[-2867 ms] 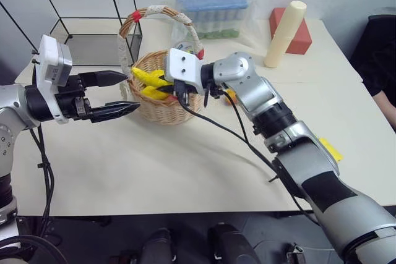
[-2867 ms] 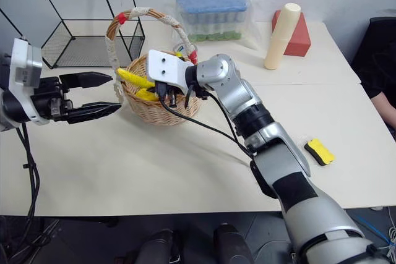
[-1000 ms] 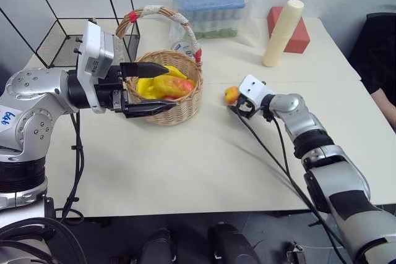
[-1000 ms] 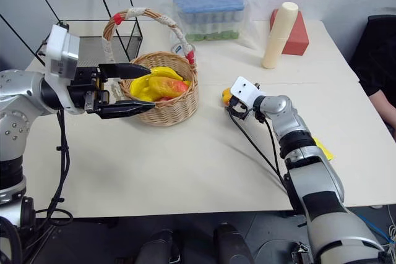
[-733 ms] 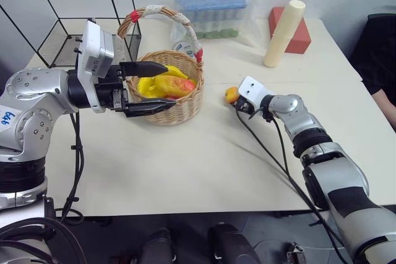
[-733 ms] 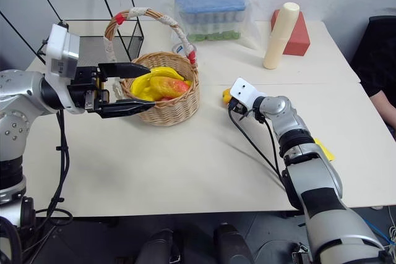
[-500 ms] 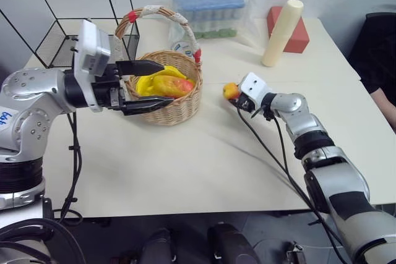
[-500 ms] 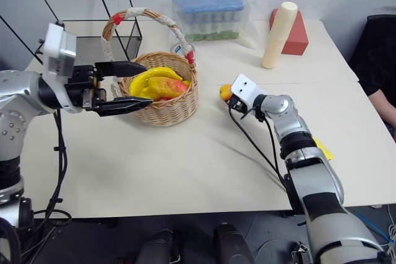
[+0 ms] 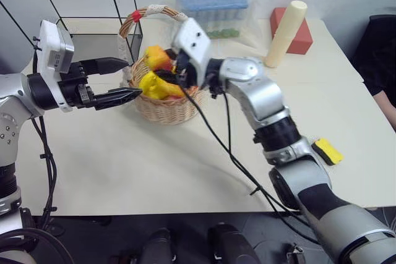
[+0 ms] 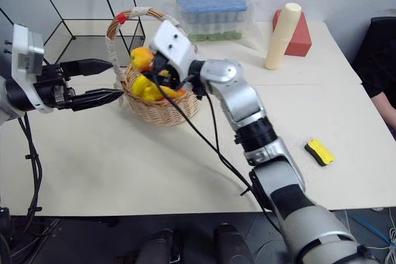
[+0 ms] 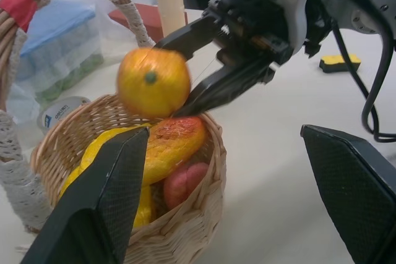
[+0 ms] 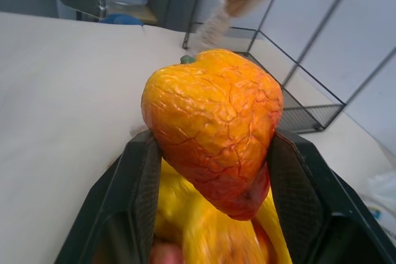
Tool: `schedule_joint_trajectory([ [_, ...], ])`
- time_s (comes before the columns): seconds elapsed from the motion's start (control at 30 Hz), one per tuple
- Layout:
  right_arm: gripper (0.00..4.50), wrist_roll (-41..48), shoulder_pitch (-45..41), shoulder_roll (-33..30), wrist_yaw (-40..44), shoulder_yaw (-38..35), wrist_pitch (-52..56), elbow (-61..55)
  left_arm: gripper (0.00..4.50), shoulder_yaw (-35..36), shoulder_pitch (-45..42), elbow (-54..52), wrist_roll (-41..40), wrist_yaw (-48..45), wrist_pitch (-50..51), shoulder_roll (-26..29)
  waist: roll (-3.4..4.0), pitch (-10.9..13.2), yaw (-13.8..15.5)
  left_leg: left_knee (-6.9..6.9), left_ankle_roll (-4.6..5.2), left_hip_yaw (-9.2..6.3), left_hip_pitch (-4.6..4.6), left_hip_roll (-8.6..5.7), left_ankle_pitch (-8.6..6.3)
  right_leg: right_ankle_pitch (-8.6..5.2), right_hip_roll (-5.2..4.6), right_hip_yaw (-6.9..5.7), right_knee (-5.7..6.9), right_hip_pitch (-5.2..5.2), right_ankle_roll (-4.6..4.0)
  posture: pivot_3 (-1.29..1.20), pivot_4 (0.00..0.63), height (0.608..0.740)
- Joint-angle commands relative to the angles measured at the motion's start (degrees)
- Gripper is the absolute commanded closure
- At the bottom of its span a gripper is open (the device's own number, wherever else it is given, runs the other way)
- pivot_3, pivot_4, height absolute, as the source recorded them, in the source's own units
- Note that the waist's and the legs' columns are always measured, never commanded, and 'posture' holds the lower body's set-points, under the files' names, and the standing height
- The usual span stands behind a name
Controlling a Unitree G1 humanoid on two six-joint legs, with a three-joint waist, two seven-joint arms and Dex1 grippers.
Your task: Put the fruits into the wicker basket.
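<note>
Fruits mostly inside wicker basket [image 9: 162,106]; last orange fruit [image 11: 153,83] pinched in right fingers [image 11: 185,69] above basket, release pending. Left fingers [image 9: 114,81] spread, empty, left of basket.

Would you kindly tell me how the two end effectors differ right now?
The right end effector is shut on an orange fruit, while the left end effector is open and holds nothing. The right one is above the wicker basket; the left one is beside the basket, on its outer side. Both have two black fingers.
</note>
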Motion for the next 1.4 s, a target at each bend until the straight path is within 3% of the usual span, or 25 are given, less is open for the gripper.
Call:
schedule_joint_trajectory([
  [0.03,1.46,-1.47,-3.04,0.64,-1.49,-1.21,-4.71,6.86,0.37,1.99,0.04,-1.55,-0.37,0.56,-1.12,0.45,-0.01,0.00,-0.08,0.01,0.02,0.01,-0.02,-0.03,-0.01,0.00,-0.03,0.00,0.00,0.00,0.00,0.00,0.150,0.740],
  [0.13,0.51,-1.04,-3.69,0.65,-0.69,-1.88,-4.62,6.46,0.37,2.18,0.26,-1.65,-0.45,0.71,-1.16,0.42,-0.01,0.00,-0.28,0.00,0.06,0.04,-0.06,-0.04,-0.03,0.00,-0.06,0.01,-0.01,-0.05,0.00,0.00,0.150,0.740],
  [0.33,0.51,5.90,4.16,-4.06,3.45,-5.50,7.60,-13.89,0.37,1.72,0.04,-1.03,-0.26,0.59,-1.81,-0.01,-0.01,0.00,-0.26,-0.12,-0.03,0.06,-0.12,0.04,-0.03,0.00,0.00,-0.02,0.11,-0.25,0.00,0.00,0.150,0.740],
  [0.47,0.51,11.22,11.05,-8.52,1.55,-10.08,19.08,-28.28,0.37,-0.24,-1.90,0.57,0.31,-0.08,-2.77,-0.92,-0.01,0.00,-0.06,-0.08,-0.03,0.07,-0.14,0.03,-0.04,0.00,-0.02,-0.02,0.04,-0.21,0.00,0.00,0.150,0.740],
  [0.57,0.51,12.58,14.41,-9.48,-2.14,-12.53,23.69,-32.73,0.37,-1.62,-3.46,1.51,0.79,-0.60,-3.39,-1.66,-0.02,0.00,0.03,-0.05,-0.03,0.07,-0.13,0.02,-0.04,0.00,-0.02,-0.02,0.02,-0.17,0.00,0.00,0.150,0.740],
  [0.7,0.51,10.04,13.90,-6.70,-10.89,-15.43,21.14,-25.99,0.37,-3.03,-5.38,2.30,1.09,-0.87,-3.93,-2.78,-0.02,0.00,-0.36,-0.04,-0.05,0.13,-0.11,0.02,-0.02,0.00,0.01,0.02,-0.08,-0.20,0.00,0.00,0.150,0.740],
  [0.8,0.51,8.50,8.68,-4.13,-15.04,-16.67,14.68,-13.84,0.37,-3.56,-5.92,2.48,1.36,-1.30,-4.34,-3.10,-0.02,0.00,-0.65,-0.09,-0.13,0.28,-0.12,0.05,0.03,0.00,0.06,0.09,0.00,-0.41,0.00,0.00,0.150,0.740],
  [1.07,0.51,6.47,-3.71,-0.13,-16.18,-16.59,0.03,13.28,0.37,-3.57,-5.62,2.73,2.32,-1.12,-5.01,-3.04,-0.02,0.00,-1.80,-0.16,-0.14,0.46,-0.16,0.07,0.08,0.00,0.04,0.15,0.15,-0.62,-0.01,0.00,0.150,0.740],
  [1.4,0.51,5.41,-9.66,2.32,-13.64,-15.48,-7.51,26.01,0.37,-2.29,-4.28,1.47,2.17,-0.30,-4.77,-2.95,-0.01,0.00,-1.82,-0.16,-0.15,0.45,-0.18,0.08,0.08,0.00,0.03,0.14,0.24,-0.61,-0.01,0.00,0.150,0.740],
])
